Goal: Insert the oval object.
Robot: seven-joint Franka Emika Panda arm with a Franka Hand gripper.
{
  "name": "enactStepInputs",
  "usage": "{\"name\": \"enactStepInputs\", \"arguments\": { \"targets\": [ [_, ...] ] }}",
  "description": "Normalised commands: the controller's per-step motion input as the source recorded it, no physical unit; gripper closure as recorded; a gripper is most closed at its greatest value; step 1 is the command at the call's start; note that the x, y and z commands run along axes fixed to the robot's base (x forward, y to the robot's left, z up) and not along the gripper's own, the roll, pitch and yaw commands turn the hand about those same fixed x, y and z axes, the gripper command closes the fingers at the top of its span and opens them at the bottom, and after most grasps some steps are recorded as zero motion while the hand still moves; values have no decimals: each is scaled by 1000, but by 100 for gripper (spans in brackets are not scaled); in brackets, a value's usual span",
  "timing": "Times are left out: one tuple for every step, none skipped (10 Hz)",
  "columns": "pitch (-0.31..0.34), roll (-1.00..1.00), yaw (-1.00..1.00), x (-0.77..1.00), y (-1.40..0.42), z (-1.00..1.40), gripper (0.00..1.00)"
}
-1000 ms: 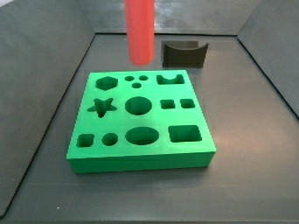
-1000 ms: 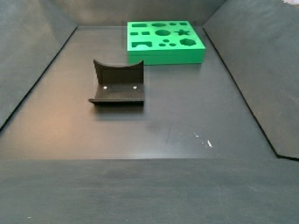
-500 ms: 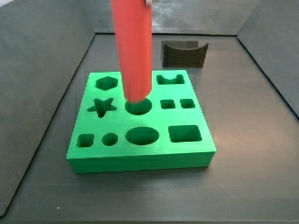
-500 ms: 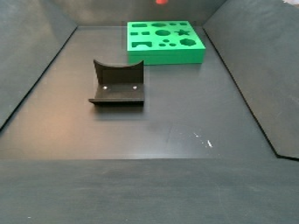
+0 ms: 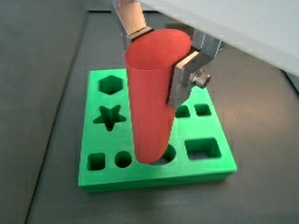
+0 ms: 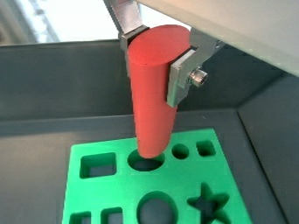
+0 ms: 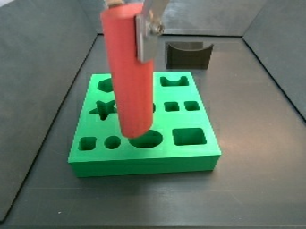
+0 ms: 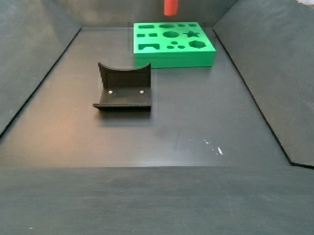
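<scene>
The gripper (image 5: 160, 54) is shut on the top of the oval object (image 5: 149, 105), a long red-salmon peg held upright. It also shows in a wrist view (image 6: 152, 96) and a side view (image 7: 128, 76). The peg hangs over the green block (image 7: 198, 159), which has several shaped holes. Its lower end is still above the oval hole (image 7: 148, 139) in the block's front row. It has not entered. In a side view only the peg's lower part (image 8: 171, 7) shows above the block (image 8: 172, 57); the gripper is out of frame there.
The dark fixture (image 8: 123, 87) stands on the dark floor away from the block, and behind it in a side view (image 7: 189, 54). Grey walls close in the floor. Star, hexagon, round and square holes surround the oval one.
The peg has moved from above the block's back edge, past the round middle hole, to above the oval hole in the front row. It has also come lower.
</scene>
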Motion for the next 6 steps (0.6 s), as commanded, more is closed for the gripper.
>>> {"name": "enactStepInputs", "arguments": {
  "targets": [
    [0, 71, -1000, 0, 0, -326, 100],
    [0, 73, -1000, 0, 0, -326, 100],
    [0, 79, -1000, 0, 0, -326, 100],
    [0, 84, -1000, 0, 0, -320, 100],
    [0, 81, -1000, 0, 0, -323, 100],
    [0, 64, -1000, 0, 0, -289, 100]
  ]
}}
